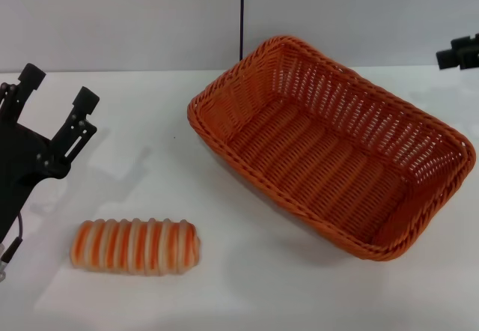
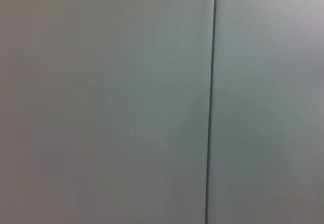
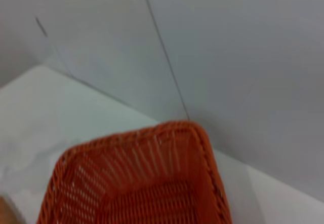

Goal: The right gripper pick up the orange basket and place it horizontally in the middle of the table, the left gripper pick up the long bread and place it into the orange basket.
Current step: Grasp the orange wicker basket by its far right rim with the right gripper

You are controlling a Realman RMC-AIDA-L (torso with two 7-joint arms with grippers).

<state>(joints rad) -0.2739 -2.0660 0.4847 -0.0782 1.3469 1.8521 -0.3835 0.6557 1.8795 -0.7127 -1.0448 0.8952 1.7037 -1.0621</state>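
Head view: long bread, left pincer spread above table.

Looks like a lab test bench: bare white table, plain grey panel wall with vertical seam at 12 o'clock, no furnishings.

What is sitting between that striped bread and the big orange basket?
Nothing. In the head view, only bare white table separates the long bread from the orange basket.
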